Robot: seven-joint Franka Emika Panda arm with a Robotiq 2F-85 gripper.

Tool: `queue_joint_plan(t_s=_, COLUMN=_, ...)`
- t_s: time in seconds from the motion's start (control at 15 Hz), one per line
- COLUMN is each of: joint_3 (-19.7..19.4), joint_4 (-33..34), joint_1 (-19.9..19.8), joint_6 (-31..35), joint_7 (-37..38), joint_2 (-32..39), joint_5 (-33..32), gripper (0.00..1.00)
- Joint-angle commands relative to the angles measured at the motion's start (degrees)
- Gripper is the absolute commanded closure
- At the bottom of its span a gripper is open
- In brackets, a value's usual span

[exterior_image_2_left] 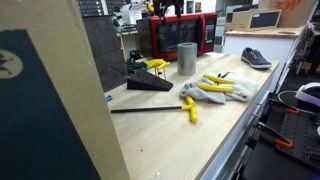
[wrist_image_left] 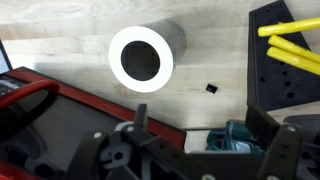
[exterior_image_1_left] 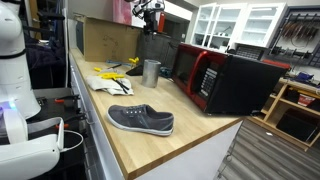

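Note:
My gripper [wrist_image_left: 200, 125] hangs high above the wooden counter, and its jaws stand wide open with nothing held. In the wrist view its two dark fingers [wrist_image_left: 140, 118] frame a teal object [wrist_image_left: 235, 142] lying far below on the counter. A metal cup [wrist_image_left: 141, 57] stands upright, and I look straight down into its mouth. In both exterior views the cup [exterior_image_1_left: 151, 72] [exterior_image_2_left: 187, 58] stands in front of the red and black microwave [exterior_image_1_left: 228, 80] [exterior_image_2_left: 180, 33]. The gripper [exterior_image_1_left: 150, 12] shows near the top, above the cup.
A grey shoe [exterior_image_1_left: 141, 120] [exterior_image_2_left: 255, 58] lies near the counter's end. Yellow-handled tools and a whitish cloth lie mid-counter. A black wedge [exterior_image_2_left: 148, 82] [wrist_image_left: 285, 50] with yellow pieces sits beside the cup. A cardboard box [exterior_image_1_left: 105, 40] stands behind.

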Motion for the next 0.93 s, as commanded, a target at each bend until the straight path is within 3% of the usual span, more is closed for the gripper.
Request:
queue_joint_plan(t_s=0.0, joint_3=2.2, joint_4=-11.5, joint_1=-1.7, joint_6=6.4, joint_7=-7.1, joint_2=-9.7, joint_5=0.0, gripper=0.0)
queue_joint_plan(t_s=0.2, joint_3=3.6, joint_4=-18.5, joint_1=-2.4, joint_6=10.2, joint_7=-13.5, joint_2=-15.8, joint_5=3.1, gripper=0.0)
queue_joint_plan(t_s=0.27, joint_3=4.1, joint_4=-19.1, joint_1=-2.3, joint_6=7.4, joint_7=-17.9, joint_2=-17.1, joint_5=4.8, gripper=0.0)
queue_joint_plan(t_s=0.33, joint_3=4.7, joint_4=-18.2, joint_1=-2.0, joint_6=0.6, joint_7=-17.4, joint_2=-16.4, joint_5=4.9, gripper=0.0)
queue_joint_plan(t_s=0.4, joint_3=4.7, joint_4=-15.4, joint_1=-2.6, joint_6=4.8, joint_7=-14.5, joint_2=-13.7, joint_5=3.6, gripper=0.0)
queue_joint_plan(t_s=0.53, joint_3=5.4, joint_4=-17.0, joint_1=-2.5, joint_6=1.4, joint_7=-15.6, joint_2=-15.3, joint_5=4.1, gripper=0.0)
queue_joint_plan(t_s=0.87, joint_3=5.6, joint_4=-17.6, joint_1=-2.5, joint_6=1.2, joint_7=-15.7, joint_2=-15.5, joint_5=4.1, gripper=0.0)
